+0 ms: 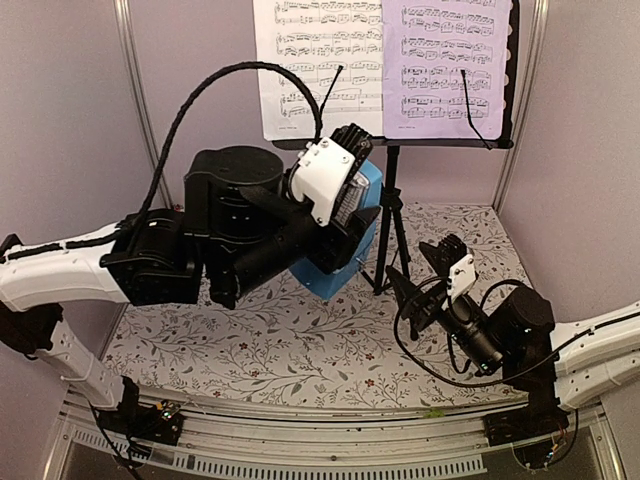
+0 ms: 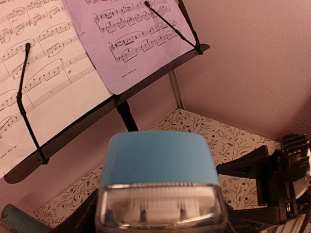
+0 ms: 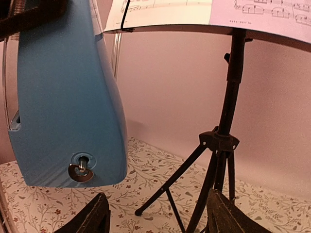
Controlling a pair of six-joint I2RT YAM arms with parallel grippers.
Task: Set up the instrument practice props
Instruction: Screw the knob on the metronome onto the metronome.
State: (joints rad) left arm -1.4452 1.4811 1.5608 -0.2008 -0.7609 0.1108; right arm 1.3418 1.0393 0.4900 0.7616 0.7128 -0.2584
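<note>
The black tripod music stand (image 1: 392, 205) stands at the back of the table. Its tray holds the white page (image 1: 318, 60) on the left and the lavender page (image 1: 445, 65) on the right, each under a wire clip. My left gripper (image 1: 338, 190) is shut on the blue pyramid metronome (image 1: 340, 275) and holds it tilted, left of the stand's legs. In the left wrist view the metronome (image 2: 158, 158) fills the bottom, under the tray (image 2: 97, 116). My right gripper (image 3: 158, 216) is open and empty, low, facing the stand's legs (image 3: 214, 160) and the metronome's winding-key side (image 3: 63, 97).
A flowered cloth (image 1: 260, 340) covers the table. Lilac walls close in the back and both sides. The rim of a teal cup (image 2: 17, 219) shows at the bottom left of the left wrist view, behind my left arm. The right arm's cable (image 1: 420, 350) loops over the cloth.
</note>
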